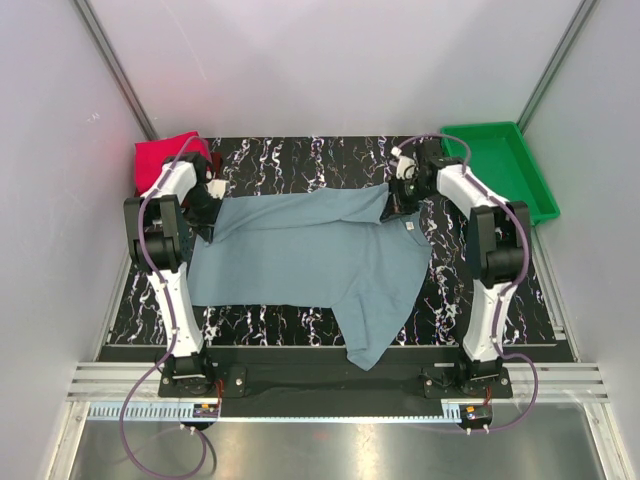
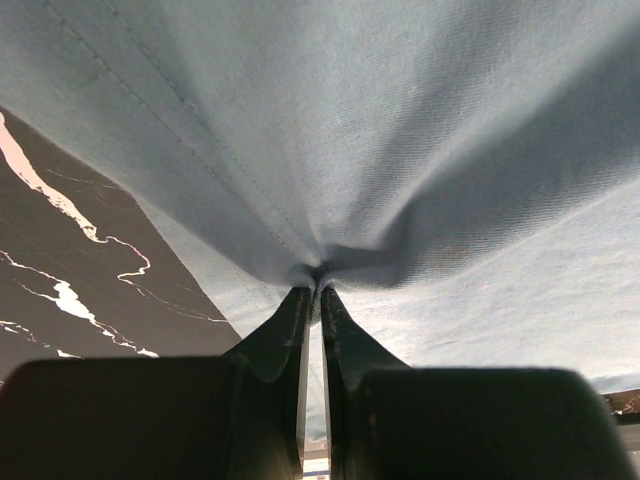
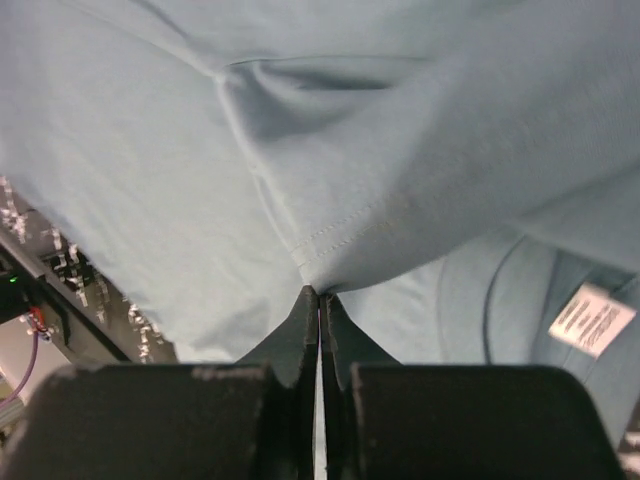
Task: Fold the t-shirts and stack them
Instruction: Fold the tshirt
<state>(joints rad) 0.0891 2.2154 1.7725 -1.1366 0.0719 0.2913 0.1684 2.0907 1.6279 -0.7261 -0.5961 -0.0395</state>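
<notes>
The dusty grey-blue t-shirt (image 1: 310, 255) lies spread across the black marbled table (image 1: 300, 160), one part hanging toward the near edge. My left gripper (image 1: 210, 205) is shut on the shirt's left far edge; in the left wrist view the cloth (image 2: 380, 150) bunches at my gripper (image 2: 318, 285). My right gripper (image 1: 397, 200) is shut on the shirt's right far edge; in the right wrist view the hemmed cloth (image 3: 330, 150) is pinched at my gripper (image 3: 320, 292), with the white neck tag (image 3: 590, 318) nearby. A folded magenta-pink and red stack (image 1: 165, 155) sits at the far left corner.
A green plastic tray (image 1: 505, 165) stands at the far right, beyond the right arm. White walls close in the table on three sides. A metal rail runs along the near edge.
</notes>
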